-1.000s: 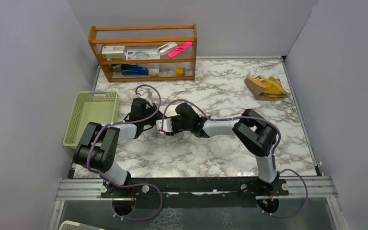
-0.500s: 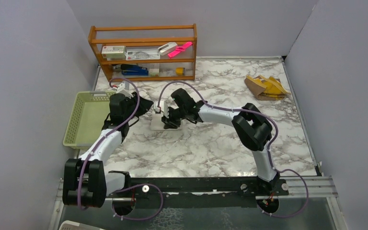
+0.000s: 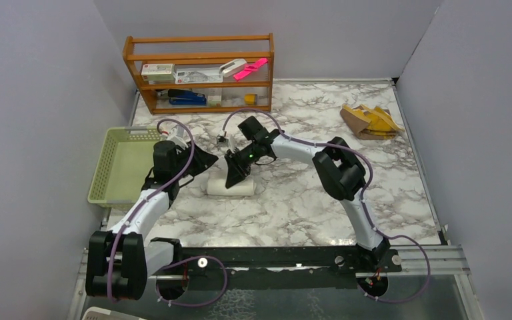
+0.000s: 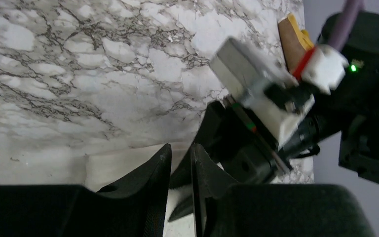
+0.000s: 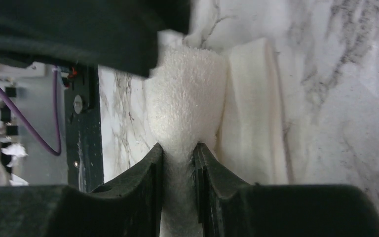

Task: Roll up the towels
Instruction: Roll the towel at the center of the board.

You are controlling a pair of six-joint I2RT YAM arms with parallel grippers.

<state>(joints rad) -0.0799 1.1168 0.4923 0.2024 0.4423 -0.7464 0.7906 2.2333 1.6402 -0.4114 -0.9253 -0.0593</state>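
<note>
The white towel (image 3: 230, 187) lies as a short roll on the marble table, just in front of both grippers. My right gripper (image 3: 235, 175) points down at it, and in the right wrist view its jaws (image 5: 178, 150) are slightly open around a raised fold of the white towel (image 5: 187, 98). My left gripper (image 3: 203, 160) hovers at the roll's left end. Its jaws (image 4: 181, 148) stand slightly apart with nothing between them, and the white towel (image 4: 118, 163) shows beyond. The yellow towel (image 3: 371, 121) lies crumpled at the far right.
A pale green basket (image 3: 125, 163) sits at the table's left edge beside my left arm. A wooden shelf (image 3: 200, 72) with boxes and tools stands at the back left. Grey walls close in on both sides.
My left gripper let go, drew back to the left and now stands slightly open. My right gripper closed a little around the white towel and came toward the near side, and the towel now lies rolled.
</note>
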